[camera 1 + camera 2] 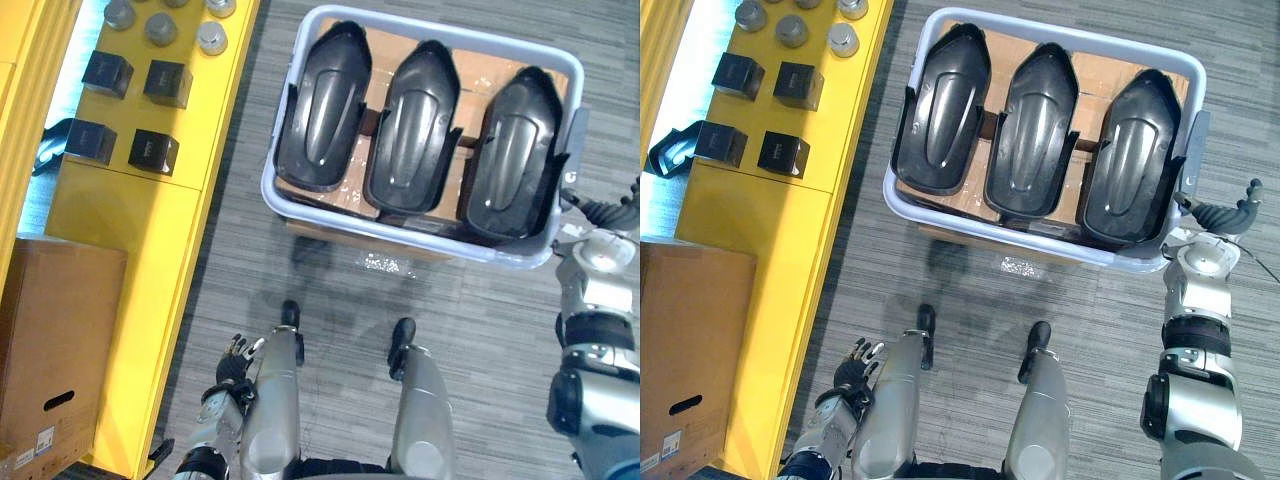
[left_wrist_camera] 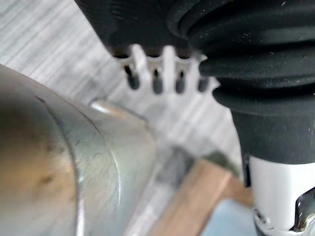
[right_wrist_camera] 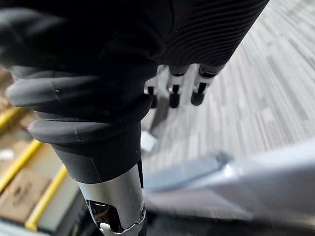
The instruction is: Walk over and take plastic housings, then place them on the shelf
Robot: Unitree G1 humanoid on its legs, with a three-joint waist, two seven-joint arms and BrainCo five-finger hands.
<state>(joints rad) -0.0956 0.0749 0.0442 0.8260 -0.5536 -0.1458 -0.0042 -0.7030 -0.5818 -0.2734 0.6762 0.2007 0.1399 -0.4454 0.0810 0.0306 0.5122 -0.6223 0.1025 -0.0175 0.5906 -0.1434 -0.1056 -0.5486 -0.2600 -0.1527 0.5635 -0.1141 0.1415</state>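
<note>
Three black housings (image 1: 415, 125) seen lying side by side in the pale bin (image 1: 420, 240) on a cardboard box, held by no hand, low ends tucked behind the bin's near wall, brown card (image 1: 383, 60) peeking out between them. Left hand (image 1: 855, 362) hanging low near the yellow shelf (image 1: 150, 220), half hidden, fingers loose and straight, holding nothing. Right hand (image 1: 1225, 215) just beside the bin's right corner, fingers spread and empty; hard to tell whether touching the bin.

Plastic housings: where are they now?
Left eye view, upper right: three black plastic housings lie side by side in the pale bin on a cardboard box, right of the yellow shelf.
</note>
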